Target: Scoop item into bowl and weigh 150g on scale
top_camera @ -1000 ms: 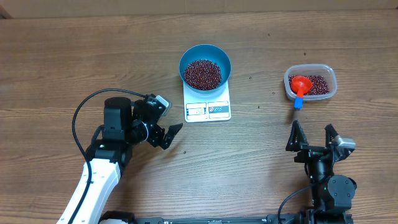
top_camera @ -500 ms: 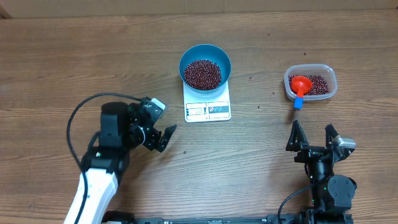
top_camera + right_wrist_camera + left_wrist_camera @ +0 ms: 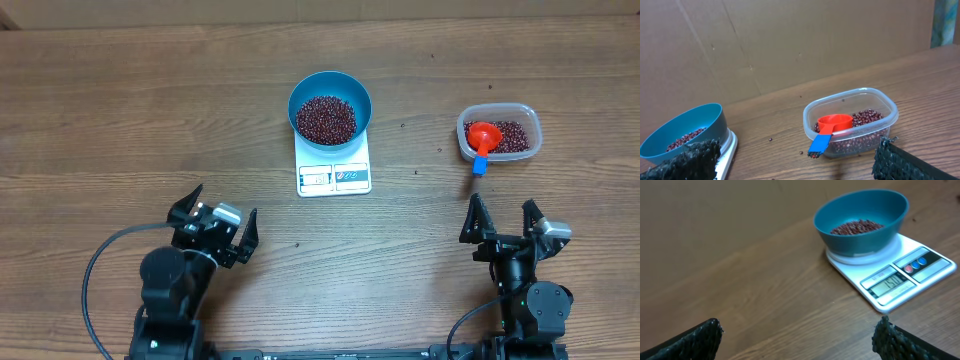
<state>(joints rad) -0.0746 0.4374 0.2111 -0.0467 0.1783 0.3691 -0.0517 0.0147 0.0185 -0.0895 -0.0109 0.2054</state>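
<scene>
Beans (image 3: pixel 325 118) sit in the bowl (image 3: pixel 330 77) on the scale (image 3: pixel 335 177), mid-table toward the far edge. The tub (image 3: pixel 532 121) holds more. Its scoop (image 3: pixel 484 135) points its handle at the nearer right gripper (image 3: pixel 501 205). That gripper and the left gripper (image 3: pixel 224 202) gape empty.

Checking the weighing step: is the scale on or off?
On: in the left wrist view the scale shows dark digits on its display, with the bowl of beans resting on it. The digits are too blurred to read.

left hand (image 3: pixel 224 202): black | right hand (image 3: pixel 500 202): black | cable (image 3: pixel 86 285): black, looped
</scene>
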